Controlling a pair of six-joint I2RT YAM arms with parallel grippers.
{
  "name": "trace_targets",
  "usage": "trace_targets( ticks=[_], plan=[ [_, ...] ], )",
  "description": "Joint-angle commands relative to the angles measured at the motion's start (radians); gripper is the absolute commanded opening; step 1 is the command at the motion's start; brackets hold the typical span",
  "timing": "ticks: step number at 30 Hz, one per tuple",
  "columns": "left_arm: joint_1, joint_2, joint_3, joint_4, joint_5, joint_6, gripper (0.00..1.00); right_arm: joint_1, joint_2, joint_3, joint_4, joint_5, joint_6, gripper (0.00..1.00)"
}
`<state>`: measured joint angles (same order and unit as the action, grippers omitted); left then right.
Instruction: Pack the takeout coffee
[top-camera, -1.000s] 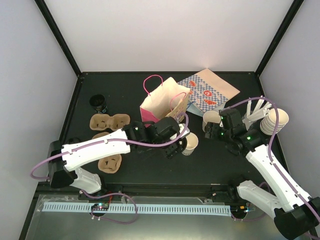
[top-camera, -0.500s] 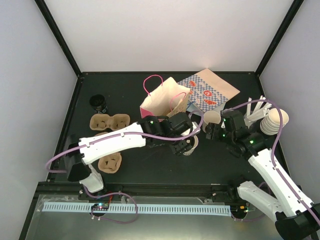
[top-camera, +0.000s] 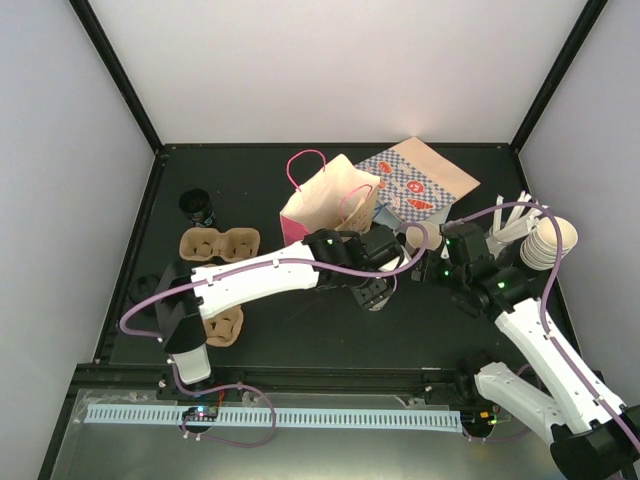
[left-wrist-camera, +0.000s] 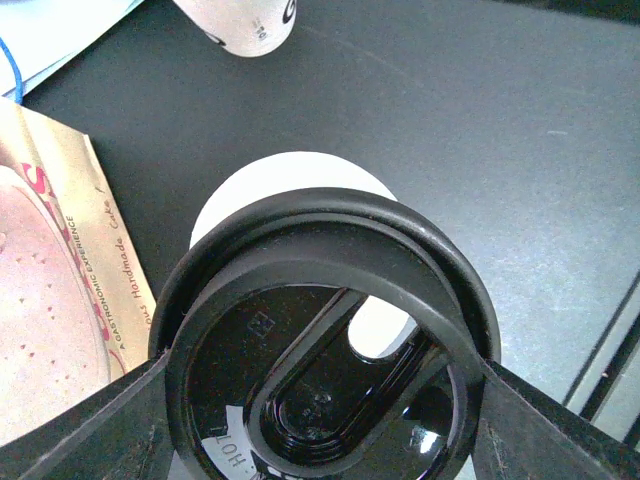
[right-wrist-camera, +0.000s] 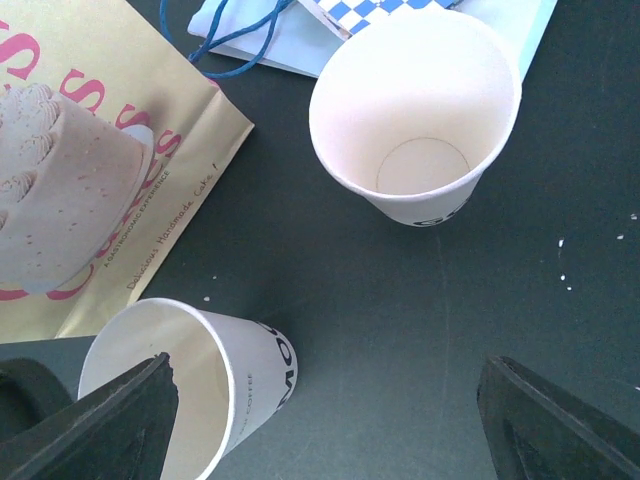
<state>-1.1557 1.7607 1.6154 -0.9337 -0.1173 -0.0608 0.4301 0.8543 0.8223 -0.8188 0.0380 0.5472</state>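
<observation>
The takeout coffee, a small white paper cup (left-wrist-camera: 290, 175) with dark print (right-wrist-camera: 270, 370), stands upright on the black table beside the pink bag (top-camera: 325, 205). My left gripper (left-wrist-camera: 320, 400) is shut on a black plastic lid (left-wrist-camera: 330, 260) and holds it just above the cup's mouth, so the top view hides most of the cup under the gripper (top-camera: 375, 288). My right gripper (right-wrist-camera: 328, 400) is open and empty, hovering to the cup's right. A second open white cup (right-wrist-camera: 415, 120) stands beyond it.
Two brown cardboard cup trays (top-camera: 218, 242) lie at the left, with a small black cup (top-camera: 197, 207) behind them. A stack of cream cups (top-camera: 548, 243) and white sticks (top-camera: 510, 215) sit at the right edge. A blue-checked paper bag (top-camera: 420, 185) lies flat to the right of the pink bag.
My left arm has swung right with the lid and now covers the cup from above. The right gripper has shifted slightly and stays open.
</observation>
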Motion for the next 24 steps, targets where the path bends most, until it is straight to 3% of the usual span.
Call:
trace_targets(
  ticks=[1,24],
  plan=[
    [0.002,0.038,0.053,0.003,-0.06,0.021,0.74,-0.007,-0.018,-0.017,0.026,-0.017,0.035,0.85],
    [0.035,0.098,0.03,0.103,-0.032,0.041,0.74,-0.132,-0.018,-0.115,0.11,-0.235,0.06,0.84]
  ],
)
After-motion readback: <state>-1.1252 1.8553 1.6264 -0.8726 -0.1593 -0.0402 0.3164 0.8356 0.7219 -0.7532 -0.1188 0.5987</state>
